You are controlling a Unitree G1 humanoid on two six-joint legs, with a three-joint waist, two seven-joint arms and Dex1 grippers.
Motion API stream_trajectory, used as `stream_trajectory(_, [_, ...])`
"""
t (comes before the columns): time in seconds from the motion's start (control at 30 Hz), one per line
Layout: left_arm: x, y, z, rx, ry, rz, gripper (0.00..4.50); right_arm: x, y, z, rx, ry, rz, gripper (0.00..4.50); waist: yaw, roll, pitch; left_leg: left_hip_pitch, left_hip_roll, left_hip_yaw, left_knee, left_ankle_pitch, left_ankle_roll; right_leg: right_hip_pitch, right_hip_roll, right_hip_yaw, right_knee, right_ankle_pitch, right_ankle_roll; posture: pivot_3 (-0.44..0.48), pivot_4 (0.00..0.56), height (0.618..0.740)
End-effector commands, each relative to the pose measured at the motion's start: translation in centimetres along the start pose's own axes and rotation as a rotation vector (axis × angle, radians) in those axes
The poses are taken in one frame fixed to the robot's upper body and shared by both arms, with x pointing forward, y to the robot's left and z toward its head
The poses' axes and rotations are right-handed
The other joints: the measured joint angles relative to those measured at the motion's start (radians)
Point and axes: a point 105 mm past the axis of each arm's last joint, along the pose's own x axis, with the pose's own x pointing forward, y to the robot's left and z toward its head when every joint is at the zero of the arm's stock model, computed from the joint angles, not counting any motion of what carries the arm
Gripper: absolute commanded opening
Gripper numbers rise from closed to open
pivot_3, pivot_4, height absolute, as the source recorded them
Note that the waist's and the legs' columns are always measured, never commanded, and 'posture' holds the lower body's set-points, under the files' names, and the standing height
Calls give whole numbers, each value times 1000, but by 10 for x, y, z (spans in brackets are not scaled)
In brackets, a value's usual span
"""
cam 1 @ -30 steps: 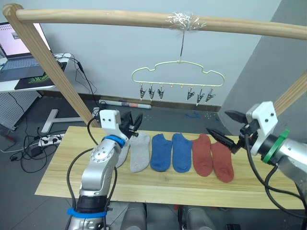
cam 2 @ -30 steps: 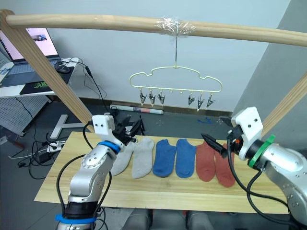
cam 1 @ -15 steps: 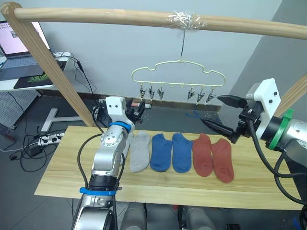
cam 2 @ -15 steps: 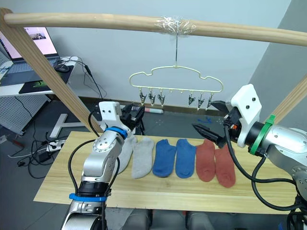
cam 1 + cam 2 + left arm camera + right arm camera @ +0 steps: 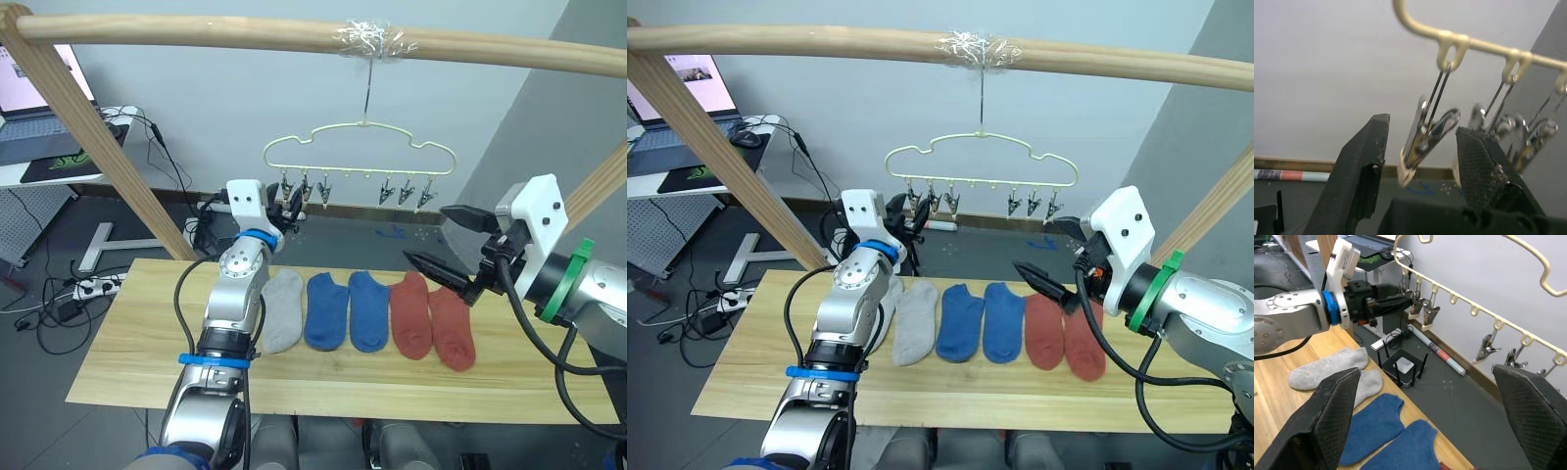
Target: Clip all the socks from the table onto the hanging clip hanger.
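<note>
1. You had the table (image 5: 137, 338) carrying all six socks in a row across the middle of the planks: two grey socks (image 5: 282, 308) at the robot's left, two blue socks (image 5: 348, 310) in the centre, two rust-red socks (image 5: 432, 318) at the right. One grey sock was partly hidden behind the left arm. None was clipped, so by my reading the whole task was still to do.

2. The wooden pole (image 5: 196, 29) ran across the top, and the clip hanger (image 5: 360, 149) hung from it by its hook, above and behind the table's far edge. Every clip on it was bare.

3. Your right gripper (image 5: 441, 238) hovered above the rust-red socks, near them but not touching, with its two fingers spread wide and nothing between them.

4. Your left gripper (image 5: 904, 212) was raised to the hanger's left end, well above the socks. Its fingers stood apart and empty.

5. In the left wrist view the endmost clip (image 5: 1425, 134) hung between the two fingers (image 5: 1364, 161), touching neither as far as I could tell. It looked like a clip was being lined up before any sock was lifted.
</note>
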Motion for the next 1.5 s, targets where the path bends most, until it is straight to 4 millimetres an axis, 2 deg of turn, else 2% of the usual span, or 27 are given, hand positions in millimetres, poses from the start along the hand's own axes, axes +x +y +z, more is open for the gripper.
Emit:
stream_trajectory(0.03, [4, 1, 16, 10, -61, 15, 2413, -5, 2, 8, -31, -32, -19, 4500, -2, 0, 0, 0, 0, 0, 0, 0, 0, 0, 0, 0, 0, 0, 0, -40, 210, 740])
stream_trajectory(0.53, [10, 2, 28, 1, -88, 28, 2413, -8, 5, 3, -4, -21, -25, 4500, -15, 0, 5, -1, 0, -1, 0, 0, 0, 0, 0, 0, 0, -1, 2, -40, 216, 740])
stream_trajectory(0.77, [11, 3, 27, -2, -76, 31, 2413, -8, 6, 3, -1, -24, -26, 4500, -18, -1, 5, -1, 0, -1, 0, 0, 0, -1, 0, 0, 0, -1, 2, -39, 214, 740])
stream_trajectory(0.87, [11, 2, 24, -10, -64, 28, 1855, -8, 6, 3, -1, -26, -28, 4500, -19, -1, 5, -1, 0, -1, 0, 0, 0, -1, 0, -1, 0, -1, 2, -43, 214, 740])
stream_trajectory(1.03, [11, 2, 24, -7, -61, 29, 465, -8, 6, 2, 1, -27, -32, 4500, -20, 0, 5, -1, 0, -1, 0, 0, 0, -1, 0, 0, 0, -1, 2, -43, 214, 740])
stream_trajectory(1.13, [12, 5, 25, -7, -61, 34, 118, -7, 5, 3, 5, -30, -37, 4500, -20, -1, 6, -1, 0, -1, 0, 0, 0, -1, 0, 0, 0, -1, 3, -38, 218, 740])
stream_trajectory(1.2, [12, 5, 26, -23, -62, 30, 117, -7, 2, 1, 14, -23, -47, 4500, -21, -1, 6, -1, 0, -1, 0, 0, 0, -1, 0, 0, 0, -2, 3, -31, 219, 740])
stream_trajectory(1.3, [11, 6, 28, -37, -51, 21, 117, -3, -11, -24, 24, 137, -84, 4500, -21, -1, 6, -1, 0, -1, 0, 0, 0, -1, 0, 0, 0, -1, 3, -25, 223, 740])
stream_trajectory(1.4, [10, 5, 29, -47, -38, 2, 117, -1, -33, -67, 89, 337, -159, 4500, -22, -1, 6, -1, 0, -1, 0, 0, 0, -1, 0, 0, 0, -1, 3, -9, 224, 740])
stream_trajectory(1.5, [9, 2, 31, -63, -30, -15, 117, 2, -45, -98, 70, 467, -177, 4500, -22, 1, 9, -1, 0, -1, 0, 0, 0, -1, 0, 0, 0, -2, 3, 7, 227, 740])
